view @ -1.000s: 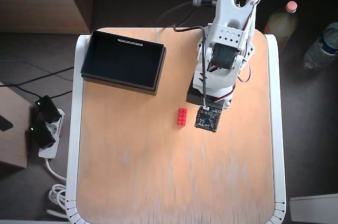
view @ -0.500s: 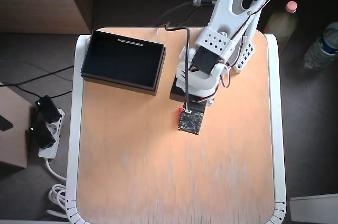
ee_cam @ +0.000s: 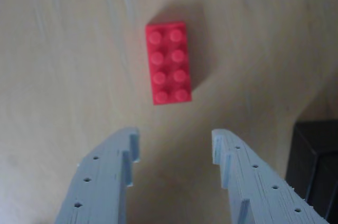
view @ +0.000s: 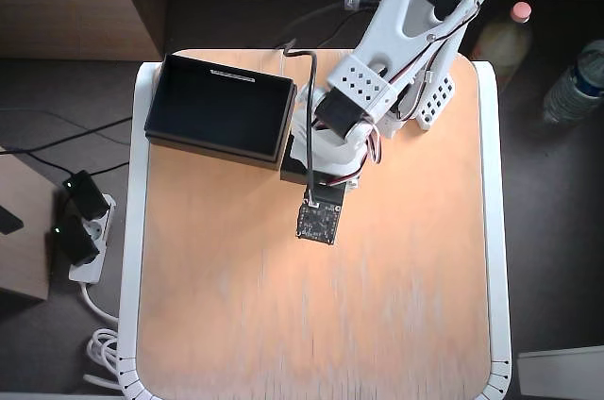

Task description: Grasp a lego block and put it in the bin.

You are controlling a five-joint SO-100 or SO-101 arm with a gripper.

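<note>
A small red lego block (ee_cam: pixel 168 63) lies flat on a pale wooden table (ee_cam: pixel 63 49), studs facing up in two rows of four, sitting in the upper middle of the wrist view with its long side running top to bottom and tilted slightly. Below it, rising from the bottom edge of that view, are the two grey fingers of the gripper (ee_cam: pixel 174 147), spread wide apart with bare tabletop between them; they hold nothing and their tips stop just short of the block without touching it. At the lower right edge of the wrist view a dark corner of the bin (ee_cam: pixel 314 166) shows, near the right-hand finger. In the overhead view the white arm (view: pixel 377 70) reaches from the upper right of the frame down toward the middle of the table (view: pixel 321 325), and a small dark circuit board (view: pixel 319 222) on its wrist covers the spot beneath it, so the block cannot be seen from above. The bin (view: pixel 267 148), a shallow black rectangular box with a pale strip along its top rim, stands at the upper left of the table in the overhead view, just beside the arm's lower end. On the floor at the left edge lies a power strip (view: pixel 80 230), and two bottles (view: pixel 576 79) stand at the upper right.
</note>
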